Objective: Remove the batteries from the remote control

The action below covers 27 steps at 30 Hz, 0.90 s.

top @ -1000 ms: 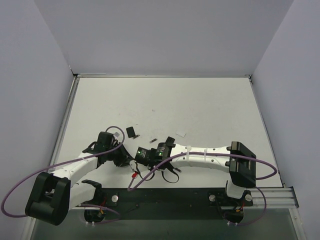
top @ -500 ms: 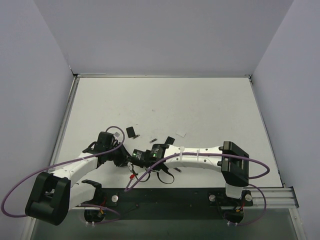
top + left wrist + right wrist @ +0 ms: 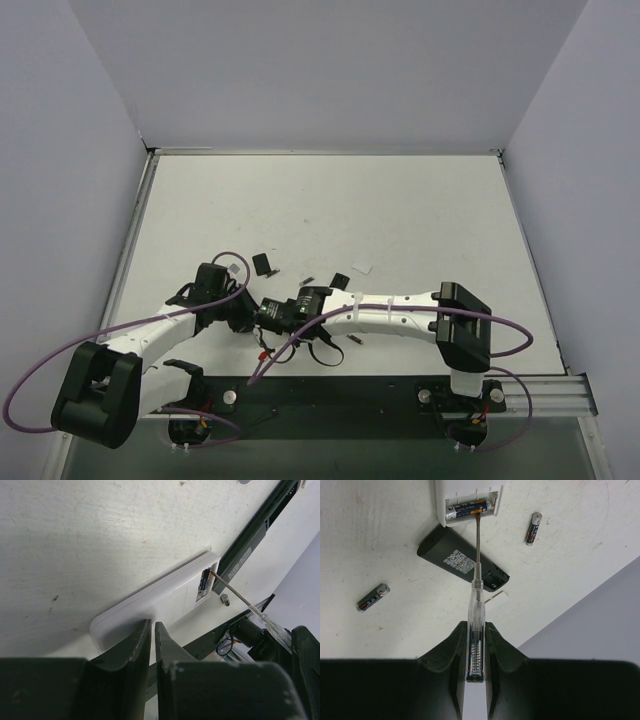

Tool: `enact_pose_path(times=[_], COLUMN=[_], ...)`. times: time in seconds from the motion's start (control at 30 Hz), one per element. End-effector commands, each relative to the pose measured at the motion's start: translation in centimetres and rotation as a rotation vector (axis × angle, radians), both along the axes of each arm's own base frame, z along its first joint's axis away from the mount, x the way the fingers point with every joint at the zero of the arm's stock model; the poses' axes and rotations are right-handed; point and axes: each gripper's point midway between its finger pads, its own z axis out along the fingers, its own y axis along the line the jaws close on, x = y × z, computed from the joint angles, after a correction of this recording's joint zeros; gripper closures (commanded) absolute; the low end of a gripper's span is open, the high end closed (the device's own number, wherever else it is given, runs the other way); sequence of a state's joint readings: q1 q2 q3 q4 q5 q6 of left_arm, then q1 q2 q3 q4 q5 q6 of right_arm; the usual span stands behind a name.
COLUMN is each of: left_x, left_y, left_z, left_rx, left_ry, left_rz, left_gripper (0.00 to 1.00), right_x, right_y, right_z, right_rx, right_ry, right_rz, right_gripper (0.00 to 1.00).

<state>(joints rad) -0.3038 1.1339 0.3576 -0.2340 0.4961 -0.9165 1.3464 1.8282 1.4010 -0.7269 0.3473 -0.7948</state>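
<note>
In the right wrist view a slim black remote control lies flat, its sticker face up. Just beyond it a whitish flat block has an open bay with one battery in it. Two loose batteries lie on the table, one to the right and one to the left. My right gripper is shut on a clear-handled screwdriver, whose tip touches the battery in the bay. My left gripper is shut and empty, with its tips pressed on the near end of the whitish block.
In the top view both grippers meet at the near left of the table, hiding the block and remote. A small dark square piece, another dark piece and a small white piece lie just beyond them. Grey walls enclose the table.
My right arm has slid left, bringing its gripper and the screwdriver closer to the left gripper. The left arm has held still.
</note>
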Motion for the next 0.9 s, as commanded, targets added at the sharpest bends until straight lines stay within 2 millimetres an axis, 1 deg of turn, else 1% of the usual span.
enact_pose_path(times=[0.0,0.07,0.1,0.2,0.27,0.3,0.33,0.4,0.43,0.5,0.53,0.57,0.63,0.67,0.7,0.73,0.77,0.8,0.87], left_x=[0.2,0.2,0.2,0.2,0.3,0.3,0.3,0.3,0.4,0.4,0.3,0.4,0.4,0.4,0.4,0.4,0.5,0.5,0.5], left_y=[1.0,0.9,1.0,1.0,1.1,1.1,1.1,1.2,1.2,1.2,1.2,1.2,1.3,1.3,1.3,1.3,1.3,1.4,1.3], left_z=[-1.1,-1.1,-1.1,-1.3,-1.4,-1.5,-1.5,-1.6,-1.6,-1.7,-1.7,-1.8,-1.8,-1.9,-1.9,-2.0,-2.0,-2.1,-2.1], left_rx=[0.062,0.064,0.066,0.073,0.077,0.077,0.078,0.082,0.082,0.085,0.086,0.088,0.09,0.094,0.096,0.097,0.099,0.1,0.101], left_ry=[0.003,0.002,0.003,0.008,0.007,0.008,0.007,0.012,0.013,0.015,0.017,0.017,0.014,0.016,0.015,0.018,0.015,0.019,0.021], left_rz=[0.019,0.017,0.019,0.017,0.021,0.021,0.023,0.024,0.026,0.022,0.022,0.023,0.024,0.024,0.025,0.027,0.024,0.025,0.025], left_gripper=[0.81,0.81,0.81,0.81,0.81,0.81,0.81,0.81,0.81,0.81,0.81,0.81,0.81,0.81,0.81,0.81,0.81,0.81,0.81], right_x=[-1.2,-1.4,-1.5,-1.0,-1.0,-0.7,-1.2,-1.1,-1.2,-1.0,-0.7,-0.8,-0.8,-1.1,-1.0,-1.1,-1.0,-1.3,-1.2], right_y=[-0.3,-0.6,-1.0,-1.2,-1.1,-1.1,-0.8,-0.6,-0.8,-0.8,-1.5,-1.7,-1.7,-2.4,-2.0,-2.1,-2.8,-2.3,-2.3], right_z=[-0.9,-1.1,-1.5,-1.8,-2.1,-2.1,-2.3,-2.6,-3.0,-2.9,-3.3,-3.3,-3.4,-3.9,-3.9,-4.1,-4.5,-4.7,-5.0], right_rx=[-0.001,0.021,0.028,0.062,0.076,0.089,0.105,0.129,0.143,0.184,0.183,0.198,0.245,0.269,0.314,0.334,0.352,0.389,0.412], right_ry=[0.153,0.204,0.244,0.272,0.301,0.304,0.339,0.361,0.394,0.401,0.406,0.423,0.453,0.497,0.511,0.529,0.548,0.578,0.601], right_rz=[0.019,0.014,0.005,0.008,0.015,0.008,0.016,0.014,0.003,-0.006,-0.025,-0.033,-0.052,-0.068,-0.063,-0.066,-0.09,-0.081,-0.092], right_gripper=[1.0,1.0,1.0,1.0,1.0,1.0,1.0,1.0,1.0,1.0,1.0,1.0,1.0,1.0,1.0,1.0,1.0,1.0,1.0])
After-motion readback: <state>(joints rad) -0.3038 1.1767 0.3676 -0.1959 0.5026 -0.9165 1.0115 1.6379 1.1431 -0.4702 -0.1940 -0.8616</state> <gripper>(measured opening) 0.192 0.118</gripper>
